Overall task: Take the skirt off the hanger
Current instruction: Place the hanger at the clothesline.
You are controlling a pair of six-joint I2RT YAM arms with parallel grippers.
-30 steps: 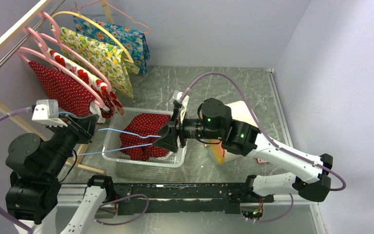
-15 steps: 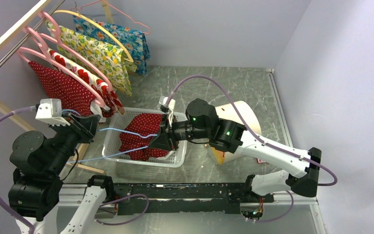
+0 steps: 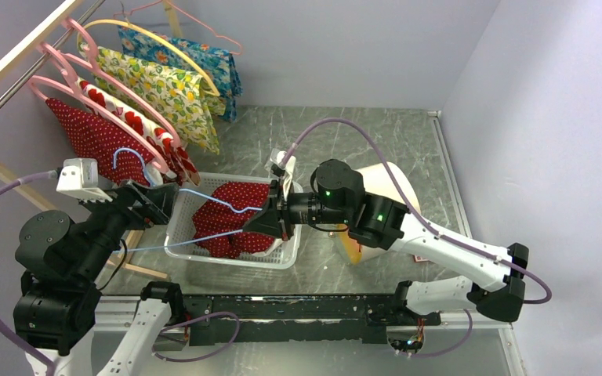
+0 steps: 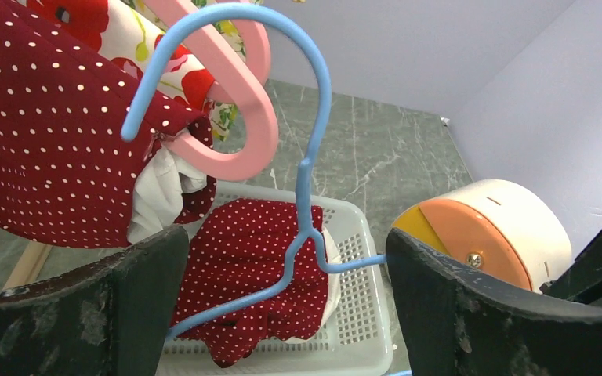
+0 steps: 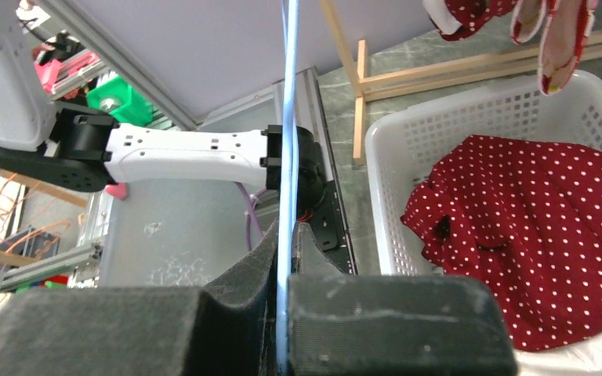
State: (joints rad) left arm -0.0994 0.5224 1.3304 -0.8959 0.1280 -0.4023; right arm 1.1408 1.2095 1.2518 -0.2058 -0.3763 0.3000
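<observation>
The red white-dotted skirt [image 3: 231,221] lies crumpled in the white basket [image 3: 286,258], off the hanger. The bare blue wire hanger [image 4: 304,184] spans the air above the basket, its hook up near the hanging clothes. My right gripper [image 3: 270,222] is shut on one of the hanger's wire arms; in the right wrist view the wire [image 5: 288,157] runs straight up from between the closed fingers [image 5: 396,329]. My left gripper [image 4: 290,313] stands wide open around the hanger's neck, both fingers [image 4: 125,294] apart from the wire.
A wooden rack [image 3: 16,55] at the left carries pink hangers with a red dotted garment [image 3: 98,141], floral ones [image 3: 165,86] and a blue one [image 3: 204,59]. A round white and orange object [image 3: 384,196] sits right of the basket, behind my right arm.
My left gripper has opened and let go of the hanger. My right gripper has shut on the hanger's wire. The hanger's hook has swung up toward the rack.
</observation>
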